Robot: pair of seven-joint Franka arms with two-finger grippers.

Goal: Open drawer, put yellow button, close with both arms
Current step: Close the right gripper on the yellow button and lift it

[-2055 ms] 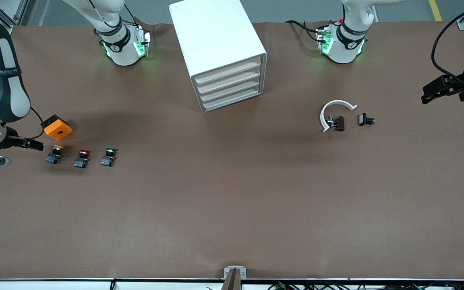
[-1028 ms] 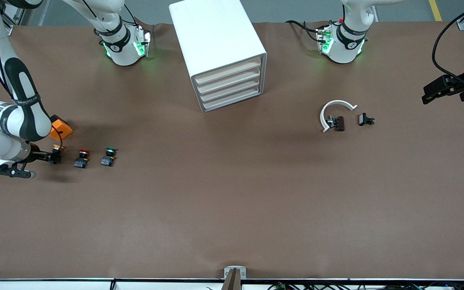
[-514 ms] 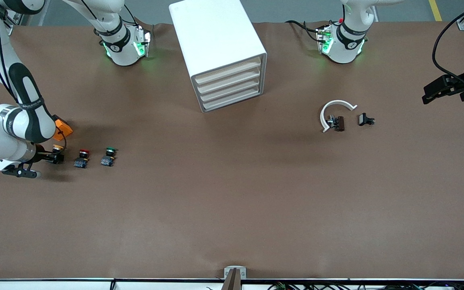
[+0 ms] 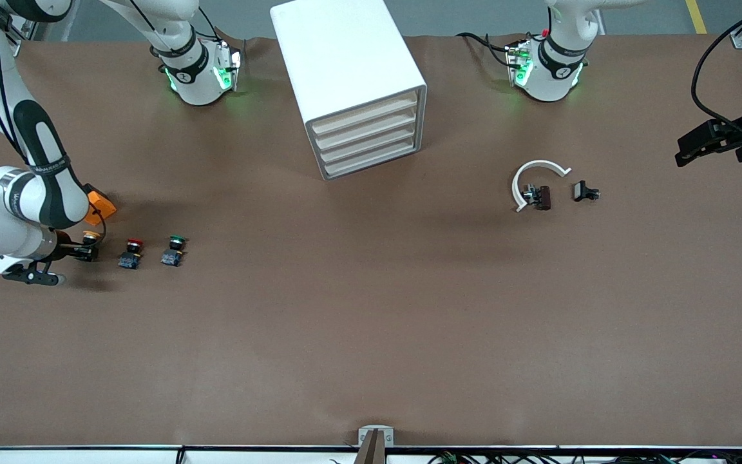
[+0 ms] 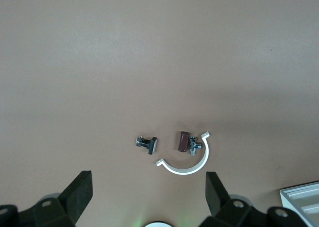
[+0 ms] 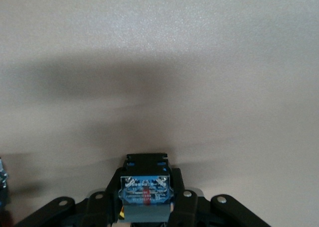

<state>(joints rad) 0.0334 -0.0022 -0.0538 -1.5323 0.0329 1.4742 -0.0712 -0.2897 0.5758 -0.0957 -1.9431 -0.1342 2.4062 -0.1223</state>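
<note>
The yellow button (image 4: 91,238) stands on the table at the right arm's end, first in a row of three buttons. My right gripper (image 4: 85,251) is low at it, fingers against both sides. In the right wrist view the button's blue base block (image 6: 145,191) sits between the fingers of my right gripper (image 6: 145,207). The white cabinet (image 4: 345,58) stands between the arm bases; its top drawer (image 4: 364,115) is shut. My left gripper (image 4: 699,145) waits open and empty, in the air at the left arm's end of the table; it also shows in its wrist view (image 5: 148,194).
A red-capped button (image 4: 131,252) and a green-capped button (image 4: 174,250) stand beside the yellow one. An orange cube (image 4: 102,205) lies partly under the right arm. A white curved clip (image 4: 535,177), a brown part (image 4: 543,197) and a black part (image 4: 585,191) lie toward the left arm's end.
My right arm has swung in from the table's end and brought its gripper down around the yellow button. It has barely moved in the last half second. The left arm has not moved.
</note>
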